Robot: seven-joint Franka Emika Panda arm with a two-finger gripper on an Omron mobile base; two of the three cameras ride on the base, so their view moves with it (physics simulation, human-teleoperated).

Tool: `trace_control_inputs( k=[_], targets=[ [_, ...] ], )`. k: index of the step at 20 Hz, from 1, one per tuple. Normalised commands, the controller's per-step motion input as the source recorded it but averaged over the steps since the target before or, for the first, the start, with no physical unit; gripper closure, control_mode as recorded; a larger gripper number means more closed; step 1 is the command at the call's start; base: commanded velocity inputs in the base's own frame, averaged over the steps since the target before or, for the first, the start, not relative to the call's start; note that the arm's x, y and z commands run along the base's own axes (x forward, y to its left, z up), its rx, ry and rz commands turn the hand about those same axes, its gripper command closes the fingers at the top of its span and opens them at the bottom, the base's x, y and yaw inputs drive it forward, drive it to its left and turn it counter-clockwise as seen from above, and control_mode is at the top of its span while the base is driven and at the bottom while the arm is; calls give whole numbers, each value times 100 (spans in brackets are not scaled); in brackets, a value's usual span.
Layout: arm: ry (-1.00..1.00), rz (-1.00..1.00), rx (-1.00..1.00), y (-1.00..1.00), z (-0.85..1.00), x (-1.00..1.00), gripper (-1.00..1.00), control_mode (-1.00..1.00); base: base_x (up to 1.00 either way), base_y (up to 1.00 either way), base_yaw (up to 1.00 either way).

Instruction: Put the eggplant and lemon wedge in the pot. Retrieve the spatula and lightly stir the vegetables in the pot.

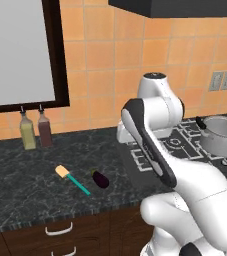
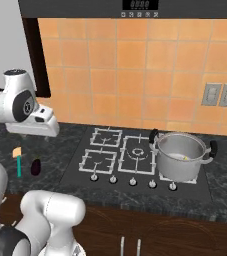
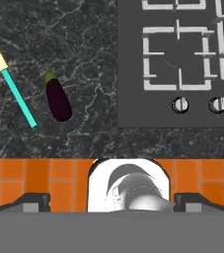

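Note:
The eggplant (image 3: 58,100) (image 1: 100,179) lies on the dark counter, a glossy dark purple oval left of the stove. Just beside it lies the spatula (image 3: 17,94) (image 1: 74,181), with a teal handle and a tan head. In the hand view my gripper (image 3: 112,201) looks straight down from high above the counter. Its fingertips (image 3: 34,200) stand wide apart, open and empty, well clear of both things. The steel pot (image 2: 181,156) (image 1: 222,134) sits on the stove's front right burner. A small yellow piece (image 2: 185,158), apparently the lemon wedge, lies inside it.
The black stove (image 2: 110,156) (image 3: 133,74) has front knobs (image 3: 181,105). Two bottles (image 1: 27,131) (image 1: 44,129) stand at the back of the counter (image 1: 15,175) under the window. Drawers run below the counter's front edge. Wall outlets (image 2: 220,95) sit behind the pot.

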Motion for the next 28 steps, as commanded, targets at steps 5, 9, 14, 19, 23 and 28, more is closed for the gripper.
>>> trace_control_inputs(
  k=[5,9,14,19,23,28],
  targets=[
    [7,10,0,55,-77,2,-100,-100,0,0,0],
    [4,7,0,62,-63,28,-100,-100,0,0,0],
    [2,9,0,48,-63,44,-100,-100,0,0,0],
    [2,10,-1,35,-66,46,-100,-100,0,0,0],
    [0,4,-7,5,-59,34,-100,-100,0,0,0],
    [0,4,-4,0,-52,34,-100,-100,0,0,0]
  ],
)
